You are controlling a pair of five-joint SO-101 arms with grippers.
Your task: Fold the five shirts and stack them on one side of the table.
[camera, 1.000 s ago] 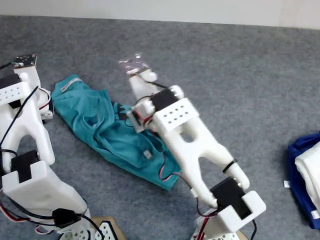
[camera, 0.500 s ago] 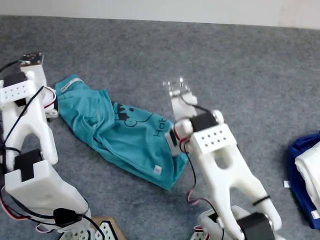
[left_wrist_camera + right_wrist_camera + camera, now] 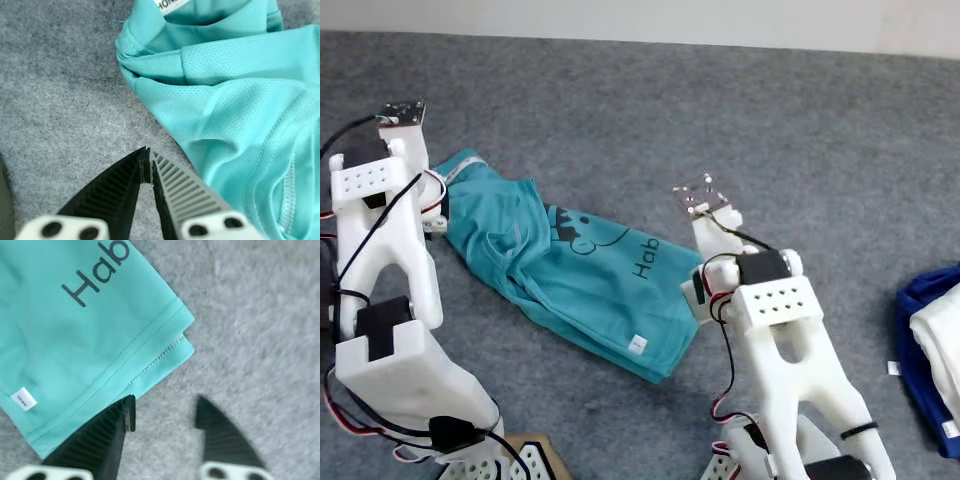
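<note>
Across the high view spreads the grey counter (image 3: 820, 130), with its widest bare stretch in the upper right and centre right of the frame. A pale wall strip (image 3: 620, 18) bounds it along the top edge.

Two white arms rise from the bottom edge, both cut off there. The left arm (image 3: 380, 260) fills the lower left and the right arm (image 3: 780, 330) the lower centre.

Between them a teal shirt (image 3: 570, 280) lies crumpled and partly folded, slanting from upper left down to the centre. Its collar end is just beside the left arm and its hem corner just beside the right arm.

At the right edge, well apart from the teal one, a blue shirt (image 3: 920, 300) has a white garment (image 3: 942, 340) on it. The frame cuts both off, so their shape is hard to make out.

The left hand (image 3: 148, 165) has its fingertips pressed together with nothing between them. It is over bare counter, just beside the bunched collar edge, where a neck label (image 3: 170, 4) is cropped by the frame.

The right hand (image 3: 165, 415) is spread apart and holds nothing. One finger (image 3: 107, 435) shows in front of the hem edge, and the other is over bare counter. Whether either touches down cannot be told.

A small white tag (image 3: 23, 399) sits near the hem.
</note>
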